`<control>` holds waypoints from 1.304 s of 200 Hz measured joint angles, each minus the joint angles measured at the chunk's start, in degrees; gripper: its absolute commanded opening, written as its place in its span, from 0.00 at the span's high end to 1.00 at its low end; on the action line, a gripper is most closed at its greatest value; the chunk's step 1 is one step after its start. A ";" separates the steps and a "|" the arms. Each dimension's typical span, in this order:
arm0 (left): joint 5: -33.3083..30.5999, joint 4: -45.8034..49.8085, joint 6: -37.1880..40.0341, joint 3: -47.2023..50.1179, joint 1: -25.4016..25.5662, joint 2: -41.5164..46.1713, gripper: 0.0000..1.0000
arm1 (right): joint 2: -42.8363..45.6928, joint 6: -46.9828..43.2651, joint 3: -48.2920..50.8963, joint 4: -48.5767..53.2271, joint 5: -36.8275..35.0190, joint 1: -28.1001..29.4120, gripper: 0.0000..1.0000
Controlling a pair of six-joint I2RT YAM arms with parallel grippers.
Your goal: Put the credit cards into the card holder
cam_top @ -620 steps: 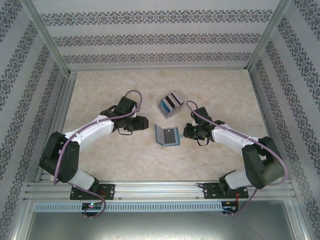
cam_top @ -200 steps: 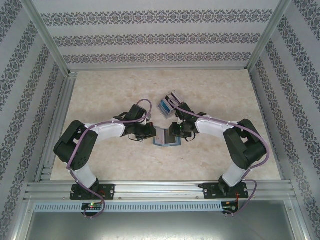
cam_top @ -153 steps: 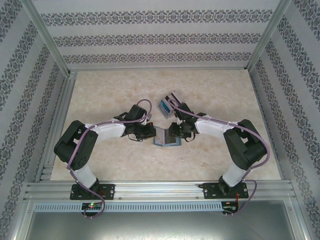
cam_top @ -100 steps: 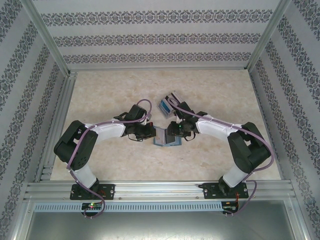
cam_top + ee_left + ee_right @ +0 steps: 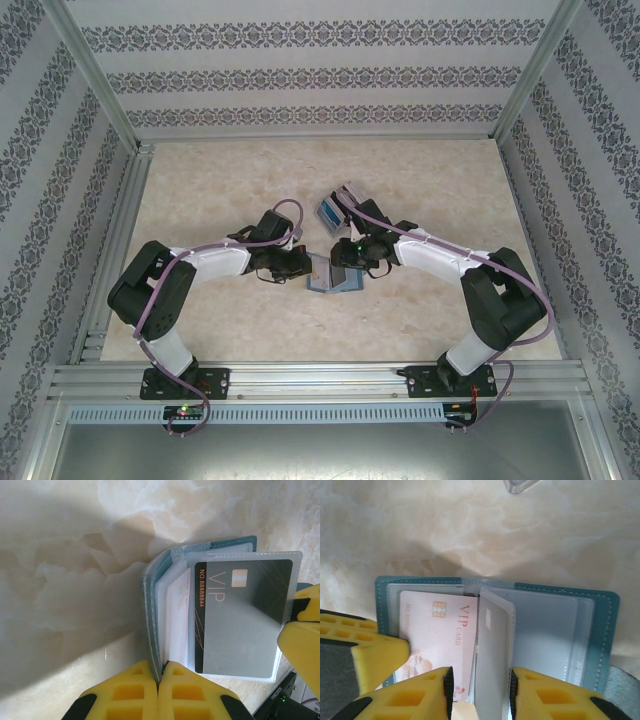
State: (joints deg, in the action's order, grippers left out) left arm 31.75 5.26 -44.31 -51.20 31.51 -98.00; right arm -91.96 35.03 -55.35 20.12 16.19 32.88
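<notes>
The teal card holder (image 5: 335,284) lies open on the table between both arms. My left gripper (image 5: 306,268) is shut on the edge of its left cover (image 5: 150,605), fingertips pressed together (image 5: 161,666). A clear sleeve leaf stands up from the spine with a dark grey VIP card (image 5: 240,615) inside. My right gripper (image 5: 481,680) straddles that leaf (image 5: 492,650), jaws apart, the right pad against it and a gap on the left. A whitish-pink VIP card (image 5: 440,630) sits in the left pocket. More credit cards (image 5: 334,209) stand in a clear rack behind.
The marble-patterned table top (image 5: 220,180) is walled by patterned panels and aluminium posts. The card rack's clear corner (image 5: 520,485) sits just beyond the holder. A yellow finger of the right gripper (image 5: 300,640) shows beside the leaf, and one of the left gripper (image 5: 370,655) by the pink card.
Three seconds ago both grippers were off the holder. Over the last second the right gripper has edged left over the holder; the left stays clamped on the cover.
</notes>
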 measured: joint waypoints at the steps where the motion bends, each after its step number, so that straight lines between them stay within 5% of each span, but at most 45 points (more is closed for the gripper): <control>1: 0.00 -0.02 0.00 0.00 0.00 0.00 0.98 | 0.00 0.02 0.00 -0.02 0.04 0.00 0.63; 167: 0.42 -3.61 -1.62 1.97 0.00 0.17 0.97 | -6.03 5.40 -0.94 -7.98 7.26 3.39 0.62; 218: 0.44 -3.65 -1.84 2.40 0.00 0.90 0.87 | -6.03 5.38 -1.09 -7.98 7.21 3.39 0.62; 261: 1.07 -4.55 -3.17 4.72 -0.20 2.16 0.69 | -5.79 5.40 -1.16 -7.96 6.78 3.32 0.62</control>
State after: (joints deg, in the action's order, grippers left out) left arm 32.82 0.71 -47.48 -46.48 31.31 -95.83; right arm -97.76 40.42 -56.51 12.16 22.96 36.21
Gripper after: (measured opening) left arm 0.290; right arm 0.381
